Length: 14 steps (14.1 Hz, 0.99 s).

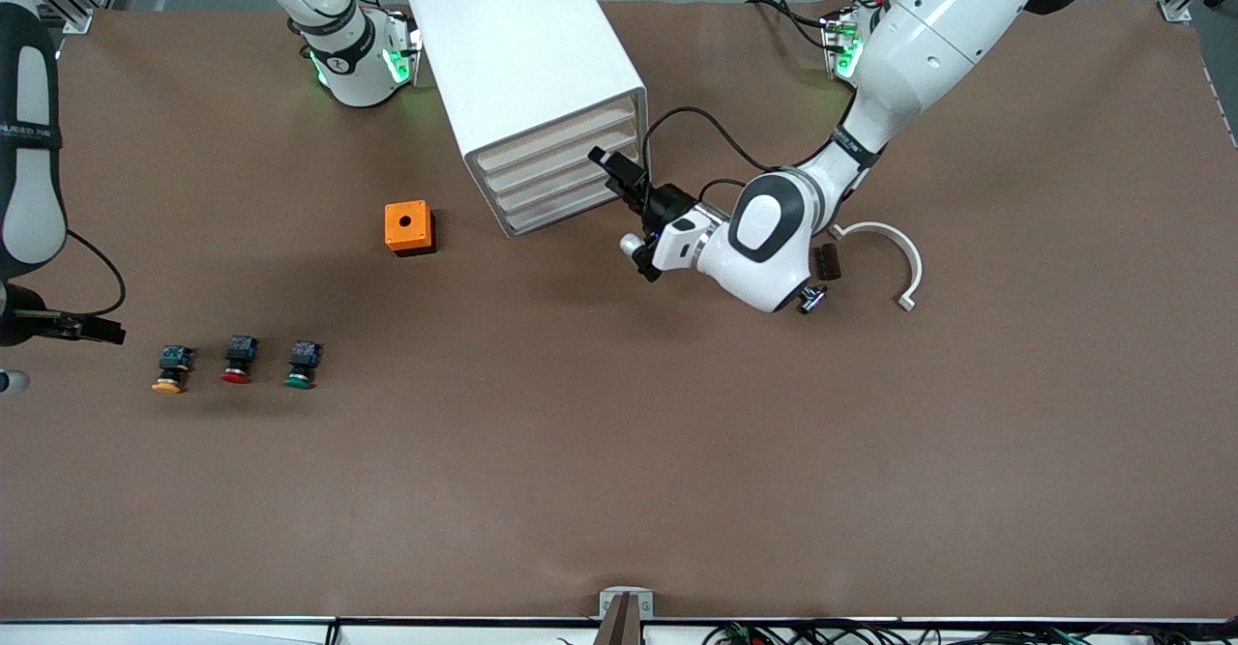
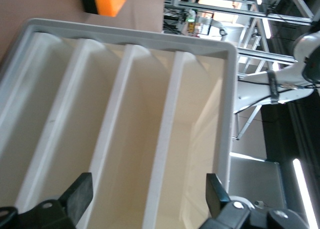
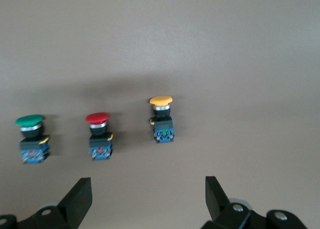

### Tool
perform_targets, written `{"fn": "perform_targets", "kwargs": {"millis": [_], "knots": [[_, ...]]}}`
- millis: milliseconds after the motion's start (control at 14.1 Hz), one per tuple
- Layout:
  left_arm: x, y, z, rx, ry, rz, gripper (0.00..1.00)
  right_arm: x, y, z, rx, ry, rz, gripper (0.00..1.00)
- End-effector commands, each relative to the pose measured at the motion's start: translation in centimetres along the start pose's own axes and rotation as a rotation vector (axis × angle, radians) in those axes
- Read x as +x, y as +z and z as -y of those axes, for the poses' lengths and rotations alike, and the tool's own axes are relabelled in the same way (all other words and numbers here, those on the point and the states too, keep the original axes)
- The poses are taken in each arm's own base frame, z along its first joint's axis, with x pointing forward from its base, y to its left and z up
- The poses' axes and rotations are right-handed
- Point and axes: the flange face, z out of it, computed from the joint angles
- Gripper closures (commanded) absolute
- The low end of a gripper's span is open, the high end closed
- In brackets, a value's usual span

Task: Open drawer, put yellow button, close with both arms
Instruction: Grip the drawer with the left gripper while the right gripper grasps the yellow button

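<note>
The white cabinet (image 1: 527,55) stands at the back of the table, and all four drawers are shut. The uppermost drawer (image 1: 556,137) also shows in the left wrist view (image 2: 200,139). My left gripper (image 1: 613,171) is open and empty, close in front of the drawer fronts (image 2: 147,196). The yellow button (image 1: 172,370) lies in a row with a red button (image 1: 238,360) and a green button (image 1: 303,365). My right gripper (image 1: 108,332) is open and empty, well above the table beside the yellow button (image 3: 161,120), at the right arm's end (image 3: 147,194).
An orange box (image 1: 409,227) sits beside the cabinet, nearer the front camera. A white curved piece (image 1: 899,237) and a small brown part (image 1: 827,261) lie by the left arm's wrist. The red (image 3: 98,134) and green (image 3: 32,136) buttons show in the right wrist view.
</note>
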Motion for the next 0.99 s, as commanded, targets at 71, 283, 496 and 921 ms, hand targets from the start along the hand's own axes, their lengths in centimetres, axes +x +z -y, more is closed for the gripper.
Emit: {"fn": "perform_targets", "kwargs": {"millis": [71, 283, 496, 921], "knots": [[-0.5, 1.6, 0.8, -0.082, 0.023, -0.015, 0.1, -1.4, 4.3, -0.5, -0.002, -0.016, -0.05, 0.0], [-0.7, 2.6, 1.3, -0.117, 0.023, 0.006, 0.21, -1.4, 7.9, -1.4, 0.0, -0.003, -0.032, 0.0], [-1.1, 4.9, 1.4, -0.148, 0.03, 0.012, 0.25, -1.3, 10.9, -1.2, 0.004, -0.002, -0.003, 0.0], [-1.1, 8.4, 2.4, -0.173, 0.106, -0.024, 0.44, -0.5, 16.9, -1.6, -0.008, -0.001, -0.025, 0.0]]}}
